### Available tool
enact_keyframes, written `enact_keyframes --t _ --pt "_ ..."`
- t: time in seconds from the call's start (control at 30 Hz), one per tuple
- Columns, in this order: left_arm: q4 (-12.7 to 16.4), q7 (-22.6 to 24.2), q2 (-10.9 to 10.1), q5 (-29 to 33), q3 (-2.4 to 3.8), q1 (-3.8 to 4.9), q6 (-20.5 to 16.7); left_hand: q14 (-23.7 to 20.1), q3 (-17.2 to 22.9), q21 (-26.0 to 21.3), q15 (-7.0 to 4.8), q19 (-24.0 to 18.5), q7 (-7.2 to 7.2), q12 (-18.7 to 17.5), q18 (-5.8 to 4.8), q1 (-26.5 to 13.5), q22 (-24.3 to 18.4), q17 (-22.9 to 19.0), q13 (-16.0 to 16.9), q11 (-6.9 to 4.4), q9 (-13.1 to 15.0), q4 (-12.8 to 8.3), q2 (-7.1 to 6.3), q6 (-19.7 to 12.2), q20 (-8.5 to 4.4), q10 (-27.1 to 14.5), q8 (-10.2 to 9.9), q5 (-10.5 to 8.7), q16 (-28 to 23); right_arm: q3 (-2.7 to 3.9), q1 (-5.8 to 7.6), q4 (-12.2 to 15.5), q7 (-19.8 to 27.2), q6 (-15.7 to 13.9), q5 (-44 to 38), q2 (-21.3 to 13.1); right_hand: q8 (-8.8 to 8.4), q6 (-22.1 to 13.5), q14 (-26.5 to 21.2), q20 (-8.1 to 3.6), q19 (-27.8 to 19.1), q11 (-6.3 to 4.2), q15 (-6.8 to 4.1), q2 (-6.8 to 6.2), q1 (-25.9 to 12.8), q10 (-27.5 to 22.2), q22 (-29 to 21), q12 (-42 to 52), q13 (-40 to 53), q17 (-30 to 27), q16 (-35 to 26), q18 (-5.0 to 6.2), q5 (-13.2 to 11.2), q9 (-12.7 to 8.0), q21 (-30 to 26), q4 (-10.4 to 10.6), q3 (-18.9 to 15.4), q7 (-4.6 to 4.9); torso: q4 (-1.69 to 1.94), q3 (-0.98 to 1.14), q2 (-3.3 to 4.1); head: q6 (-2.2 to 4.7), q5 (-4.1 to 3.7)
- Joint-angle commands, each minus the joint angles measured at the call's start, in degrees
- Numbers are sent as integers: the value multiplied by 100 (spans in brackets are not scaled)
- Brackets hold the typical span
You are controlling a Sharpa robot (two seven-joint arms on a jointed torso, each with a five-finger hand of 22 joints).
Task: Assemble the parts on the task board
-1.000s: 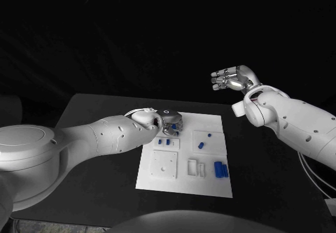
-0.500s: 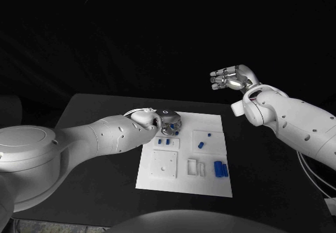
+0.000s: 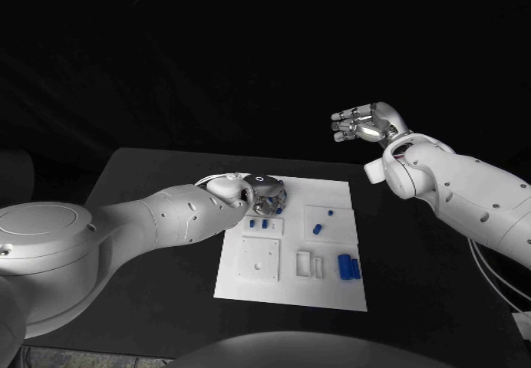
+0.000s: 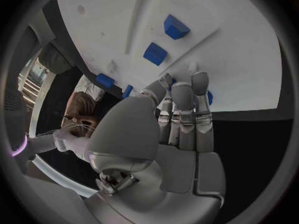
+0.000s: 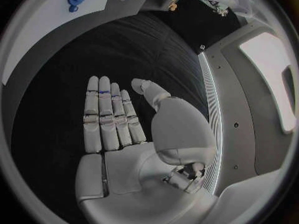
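- The black table (image 3: 155, 184) carries the white task board (image 3: 290, 285) at its middle, the board's near half holding a plate with holes, raised white pieces and blue cylinders.
- The left arm (image 3: 155, 222) reaches in across the table to the board's far-left corner, its left hand (image 3: 263, 193) bent low over the plate there.
- The right hand (image 3: 365, 123) is raised well clear of the table, beyond the board's far-right corner; its fingers lie straight, side by side, the thumb apart, and it holds nothing.
- Blue parts (image 3: 348, 267) lie scattered on the board: a pair near the right edge, one (image 3: 318, 228) in the middle, two small ones (image 3: 258, 224) just beside the left hand.
- From the wrist camera the left fingers (image 4: 181, 109) extend together toward a part at the board's edge, with the tips touching or nearly so; whether anything is pinched cannot be told.
- Judged step: the left hand is seeking a first part at that corner. The next move calls for a firm pinch before any lift.
- Against the picture a second back, the left hand has hardly moved; right hand and parts match.
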Motion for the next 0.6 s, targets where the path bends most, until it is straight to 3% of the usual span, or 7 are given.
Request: enact_keyframes --t 0.03,0.6 --pt "-8 -21 24 -39 -2 -20 -126 -2 24 29 8 -43 1 -30 88 -9 96 -6 -8 2 -3 18 -31 -31 13 5 -17 17 38 3 -1 3 43 82 -41 9 0 23 -37 -19 -39 8 -4 -55 -20 -16 -8 -23 -7 -6 -6 37 15 10 -13 9 34 1 4 2 -1 -2 -6" --pt "49 -2 11 25 1 -27 -358 -9 41 72 3 -59 35 -28 76 20 102 -23 -6 -41 7 74 -20 171 2 284 -8 -48 65 3 -1 -7 38 90 -42 11 1 32 -35 -18 -41 7 -4 -59 -7 -14 -8 -21 -7 -23 -5 38 15 10 -13 19 47 0 7 -3 -4 -17 -12"
